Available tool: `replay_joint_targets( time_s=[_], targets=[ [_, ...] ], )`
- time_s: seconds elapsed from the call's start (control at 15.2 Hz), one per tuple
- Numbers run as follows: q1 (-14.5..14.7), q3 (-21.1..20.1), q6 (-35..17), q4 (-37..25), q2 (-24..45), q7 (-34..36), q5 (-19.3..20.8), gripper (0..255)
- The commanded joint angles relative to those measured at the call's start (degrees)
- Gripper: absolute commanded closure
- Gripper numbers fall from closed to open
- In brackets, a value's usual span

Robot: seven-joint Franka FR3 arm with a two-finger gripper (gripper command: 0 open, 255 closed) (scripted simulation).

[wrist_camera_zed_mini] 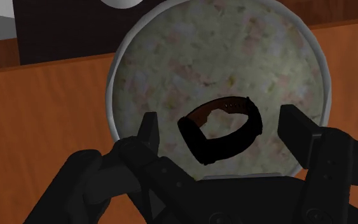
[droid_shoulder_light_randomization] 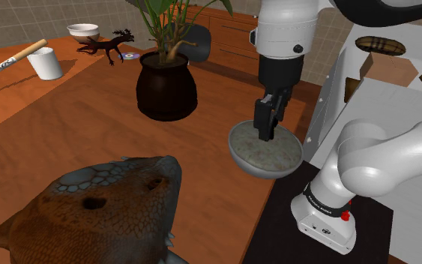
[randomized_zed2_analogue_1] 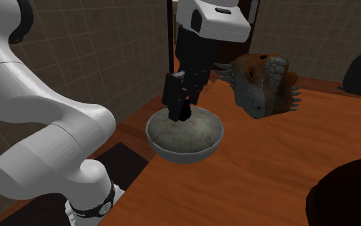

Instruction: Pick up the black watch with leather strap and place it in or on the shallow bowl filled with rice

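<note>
Watch (wrist_camera_zed_mini: pixel 228 143) seemingly loose on rice bowl (wrist_camera_zed_mini: pixel 112 83), gripper (wrist_camera_zed_mini: pixel 220 122) spread wide, wooden table (droid_shoulder_light_randomization: pixel 44 142), tiled wall (randomized_zed2_analogue_1: pixel 108 45).

– What colour is the bowl (wrist_camera_zed_mini: pixel 115 83)?
– Grey at the rim. The rice (wrist_camera_zed_mini: pixel 234 57) in it is off-white, mottled with faint pink and tan flecks.
– And the watch (wrist_camera_zed_mini: pixel 225 145) on the rice?
– Black outside, reddish brown inside the strap. My gripper (wrist_camera_zed_mini: pixel 220 122) is black all over.
– Around the bowl?
– The table (wrist_camera_zed_mini: pixel 50 114) under it is orange-brown wood grain. The pot (droid_shoulder_light_randomization: pixel 166 90) near it is blackish brown, and the lizard head (droid_shoulder_light_randomization: pixel 104 202) is rust brown with blue-grey scales.
</note>
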State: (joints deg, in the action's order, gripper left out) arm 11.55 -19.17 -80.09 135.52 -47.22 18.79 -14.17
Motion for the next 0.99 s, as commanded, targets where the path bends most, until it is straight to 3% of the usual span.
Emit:
replay_joint_targets(
  time_s=[0.0,0.2,0.46,0.92],
  targets=[
    [0.0,0.0,0.0,0.0,0.0,0.0,0.0,0],
    [0.0,0.0,0.0,0.0,0.0,0.0,0.0,0],
    [-0.92,0.84,5.65,-9.38,3.73,0.61,1.27,0],
    [-0.92,0.84,5.65,-9.38,3.73,0.61,1.28,0]
  ],
)
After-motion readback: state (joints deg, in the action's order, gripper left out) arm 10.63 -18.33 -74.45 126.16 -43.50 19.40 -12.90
